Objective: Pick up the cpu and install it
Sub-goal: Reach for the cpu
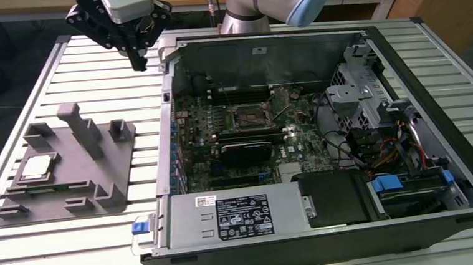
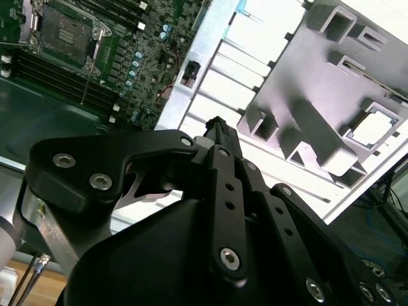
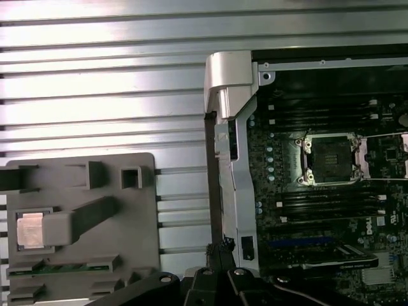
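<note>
The cpu (image 1: 37,167), a small silver square chip, lies in a recess of the grey fixture block (image 1: 73,181) on the exterior view's left; it also shows in both wrist views (image 2: 375,127) (image 3: 30,229). My gripper (image 1: 138,63) hangs high above the slatted table, between the fixture and the open computer case, well away from the cpu. Its black fingers (image 2: 217,127) come together in one point with nothing between them. Inside the case, the motherboard socket (image 1: 248,115) (image 3: 331,159) stands open with its metal frame lifted.
The open computer case (image 1: 168,106) fills the exterior view's middle and right, with drive bays, cables and a power supply (image 1: 234,215) inside. Upright grey posts (image 1: 78,128) rise from the fixture. The slatted metal table (image 1: 90,74) lies under everything.
</note>
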You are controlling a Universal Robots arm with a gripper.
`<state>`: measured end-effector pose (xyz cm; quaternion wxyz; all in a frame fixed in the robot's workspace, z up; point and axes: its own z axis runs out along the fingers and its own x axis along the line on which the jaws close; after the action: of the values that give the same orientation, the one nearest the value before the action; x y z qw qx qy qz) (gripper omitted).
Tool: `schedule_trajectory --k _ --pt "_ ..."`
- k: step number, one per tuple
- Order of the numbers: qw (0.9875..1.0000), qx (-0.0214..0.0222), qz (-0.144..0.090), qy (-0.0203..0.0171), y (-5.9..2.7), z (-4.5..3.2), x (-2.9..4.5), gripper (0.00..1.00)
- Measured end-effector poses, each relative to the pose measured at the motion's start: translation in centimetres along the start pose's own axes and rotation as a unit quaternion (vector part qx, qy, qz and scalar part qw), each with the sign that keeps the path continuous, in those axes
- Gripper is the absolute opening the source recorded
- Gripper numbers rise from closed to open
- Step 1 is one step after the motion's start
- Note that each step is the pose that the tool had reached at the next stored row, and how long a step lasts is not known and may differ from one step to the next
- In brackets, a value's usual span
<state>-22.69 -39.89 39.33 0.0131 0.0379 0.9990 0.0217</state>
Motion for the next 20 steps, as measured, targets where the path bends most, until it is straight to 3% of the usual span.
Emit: schedule_trajectory --k 9,20 --pt "1.0000 0.0000 0.000 0.0000 -0.07 -0.03 0.87 0.11" --pt "1.0000 0.0001 0.000 0.0001 -0.22 -0.09 2.94 0.11"
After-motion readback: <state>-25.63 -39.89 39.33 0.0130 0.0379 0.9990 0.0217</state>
